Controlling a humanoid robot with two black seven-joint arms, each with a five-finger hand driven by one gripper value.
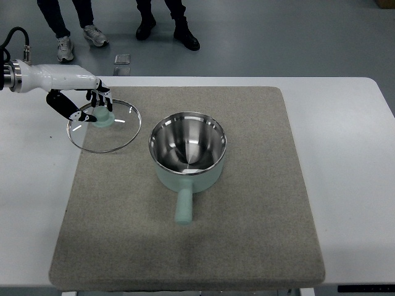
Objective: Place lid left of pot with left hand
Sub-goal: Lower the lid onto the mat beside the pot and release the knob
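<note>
— Since the view drops steeply from the robot's side, what lies nearest?

— The front edge of the grey felt mat [247,246], which covers most of the white table [352,185]. That stretch of the mat is bare.

— And further in?

— The pot [187,151] stands upright near the middle of the mat. Its pale green handle [184,206] points toward the robot, and its shiny steel inside is open, with no cover on it.

— Where is the lid?

— The glass lid [103,125] sits to the left of the pot, near it but apart from it. It straddles the mat's left edge, part over the felt and part over the white table. Whether it rests flat or is held just above the surface I cannot tell.

— Which hand is on it?

— The left hand [94,105], whose white forearm comes in from the picture's left edge. Its dark fingers [102,97] are curled down around the lid's pale green knob [103,117], pinching it.

— Beyond the table?

— A grey floor, with a small square metal plate [123,59] lying on it just past the table's far edge. Further still stand the legs of two people, one in light sneakers [80,42], the other in black shoes [168,32].
</note>
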